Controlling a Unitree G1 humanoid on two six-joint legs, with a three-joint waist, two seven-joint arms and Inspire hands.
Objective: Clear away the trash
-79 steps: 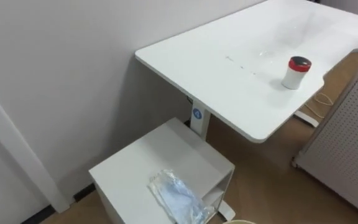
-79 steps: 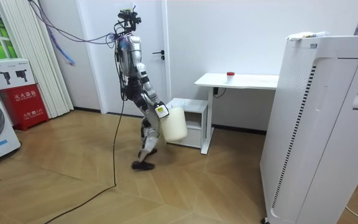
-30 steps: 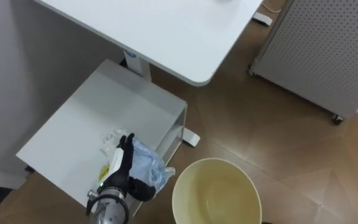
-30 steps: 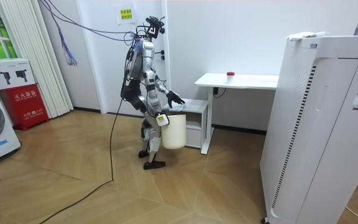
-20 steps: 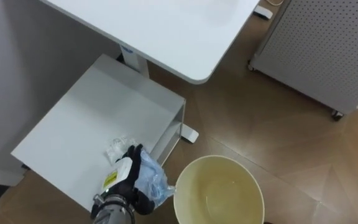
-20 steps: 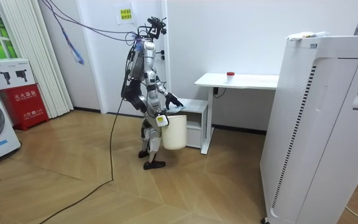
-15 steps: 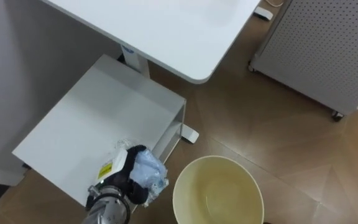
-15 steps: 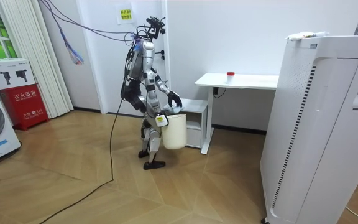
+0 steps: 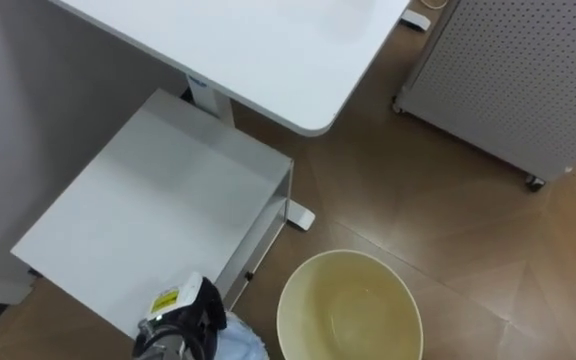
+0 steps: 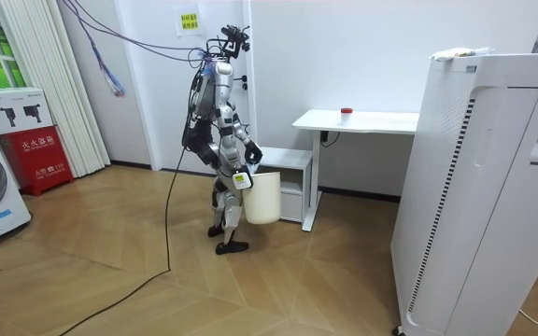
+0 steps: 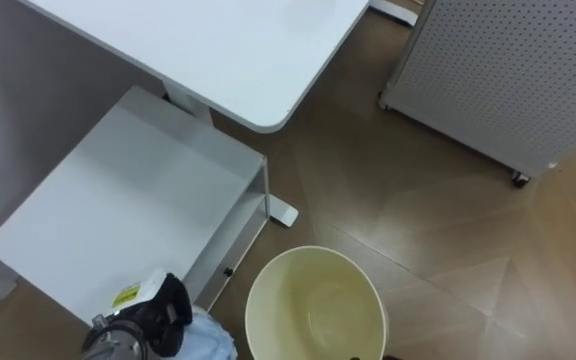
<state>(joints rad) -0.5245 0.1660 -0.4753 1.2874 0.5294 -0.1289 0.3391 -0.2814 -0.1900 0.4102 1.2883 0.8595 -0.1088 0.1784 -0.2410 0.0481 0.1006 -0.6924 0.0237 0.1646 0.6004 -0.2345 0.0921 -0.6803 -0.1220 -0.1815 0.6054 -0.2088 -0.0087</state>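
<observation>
One white counter (image 9: 268, 50) sits well beyond the left hand (image 9: 183, 322). Low white cabinet (image 9: 158, 220) is just ahead of that hand. Cream bucket (image 9: 348, 305) is just to its right, mouth up. Right hand (image 10: 240, 181) is at the bucket's side, grip can't be told. Pale blue plastic bag (image 9: 240, 346) is clamped in the left hand's curled fingers, off the cabinet's edge.

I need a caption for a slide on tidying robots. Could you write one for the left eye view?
Left hand clutches crumpled plastic wrapper at the white cabinet corner, beside the open cream bin.
</observation>
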